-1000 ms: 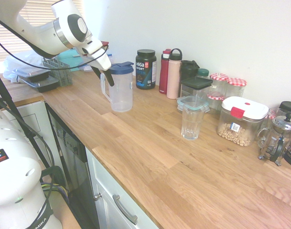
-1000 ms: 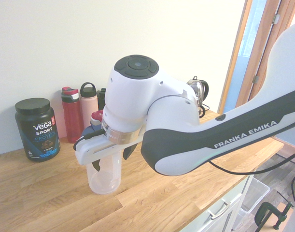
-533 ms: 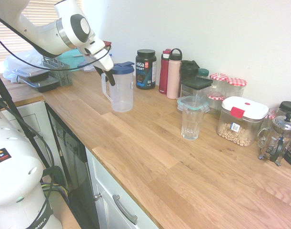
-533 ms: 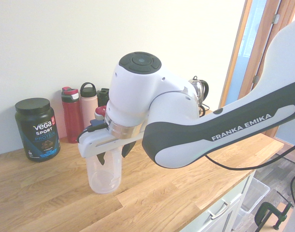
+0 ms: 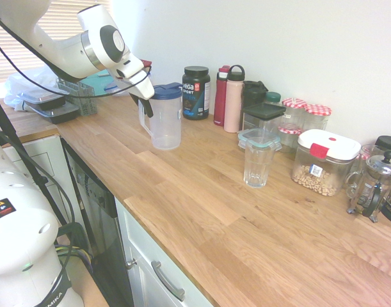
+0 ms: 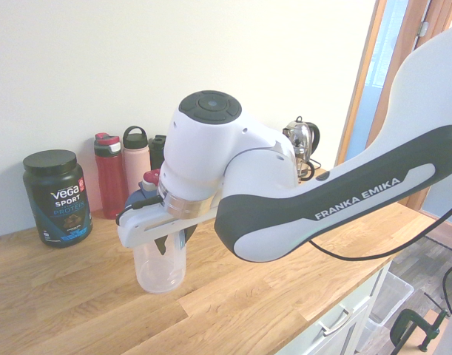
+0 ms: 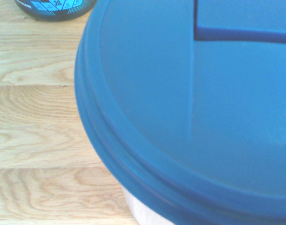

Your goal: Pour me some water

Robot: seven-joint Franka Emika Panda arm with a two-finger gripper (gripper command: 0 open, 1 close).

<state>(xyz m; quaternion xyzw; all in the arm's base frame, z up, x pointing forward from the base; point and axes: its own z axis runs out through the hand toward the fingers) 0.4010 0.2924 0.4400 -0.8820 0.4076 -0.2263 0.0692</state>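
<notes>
- Fingers of the white robot gripper [image 5: 146,102] were wide apart a moment ago; now they have pulled in around the handle of the clear plastic jug with the blue lid [image 5: 164,116].
- Whether the squeeze is finished and tight, I cannot tell. The dark fingers sit right at the handle, and the big white hand hides them in the second exterior view.
- The jug stands upright on the wooden counter [image 5: 201,192], near the back edge, just beside the black tub with the blue label [image 5: 196,93].
- The clear drinking glass [image 5: 258,163] waits upright further along the counter, well apart from the jug.
- The blue lid [image 7: 194,108] fills the wrist view.
- This looks like the grab step. Next would be lifting the jug and carrying it over to the glass.
- A loose hold could let the jug tip.
</notes>
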